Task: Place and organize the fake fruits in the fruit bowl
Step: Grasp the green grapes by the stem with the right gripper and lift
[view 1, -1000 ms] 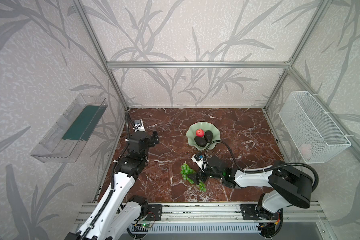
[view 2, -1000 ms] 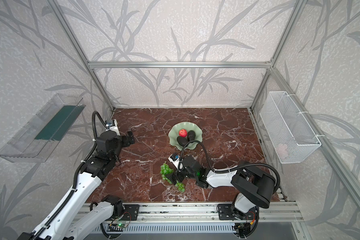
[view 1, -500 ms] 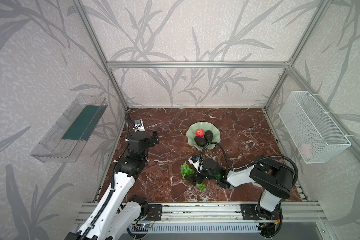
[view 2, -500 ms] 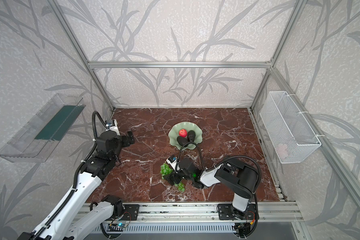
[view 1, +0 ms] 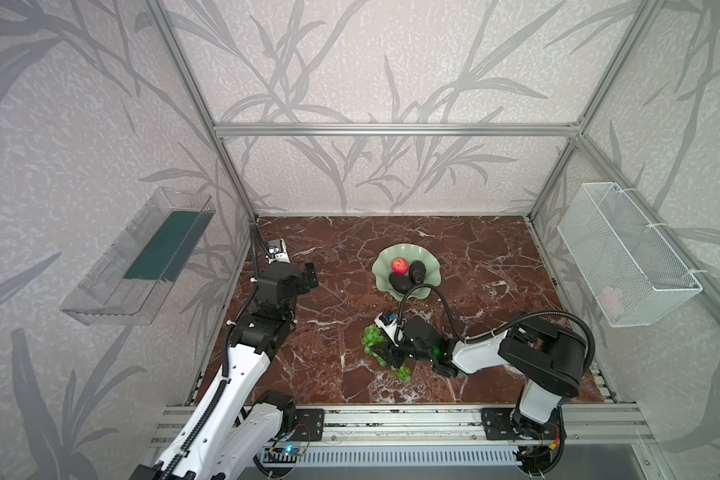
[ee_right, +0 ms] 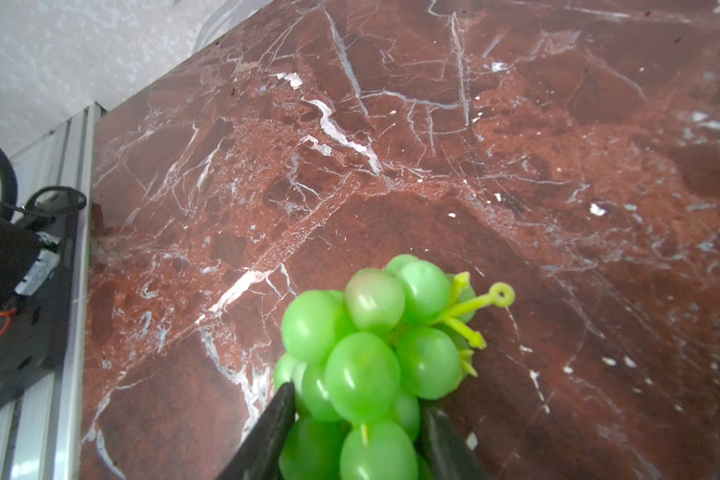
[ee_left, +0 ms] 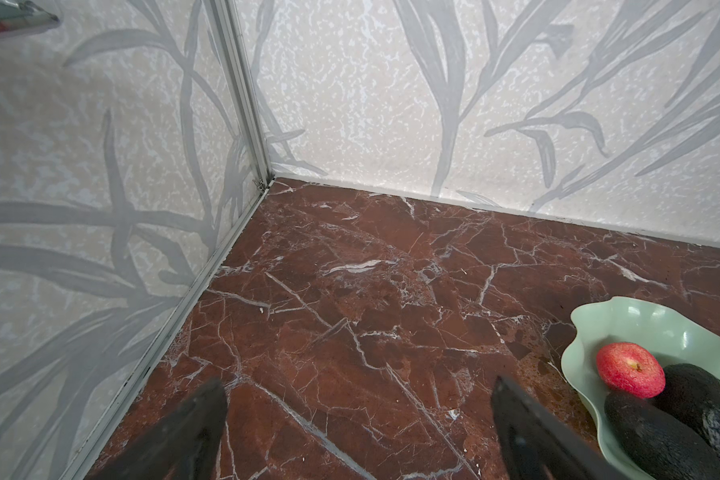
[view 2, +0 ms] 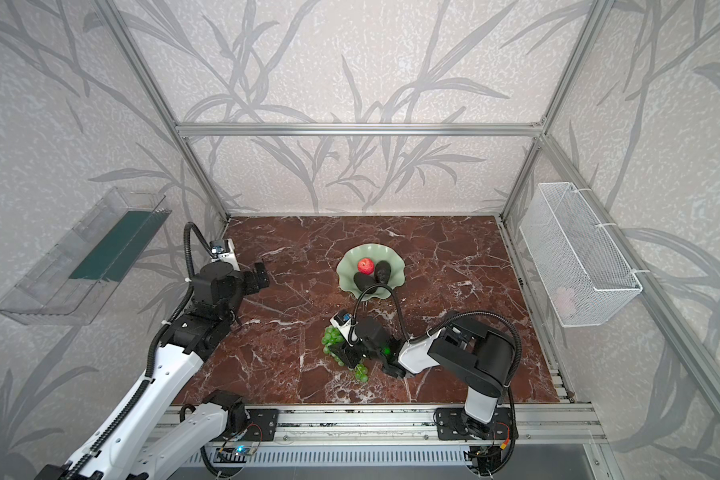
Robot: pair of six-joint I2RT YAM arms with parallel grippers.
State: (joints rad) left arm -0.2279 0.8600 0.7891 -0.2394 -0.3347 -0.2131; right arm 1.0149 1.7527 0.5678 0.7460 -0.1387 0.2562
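Now my right hand (ee_right: 356, 401) pinches the grapes (ee_right: 362, 353) mid-bunch on the worktop (view 1: 329, 311), near the bowl (view 1: 431, 266) where apple (view 1: 399, 266) and avocados (view 1: 400, 282) already lie; a middle grip should keep them balanced. My left hand (ee_left: 360, 384) hangs wide apart, empty.

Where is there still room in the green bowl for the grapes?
The bowl is bare along its far rim, behind the apple, and on its side toward the left hand. Its near half is crowded: the front avocado and the back avocado huddle beside the apple. The grapes, in the right hand, would likely fit along the far rim.
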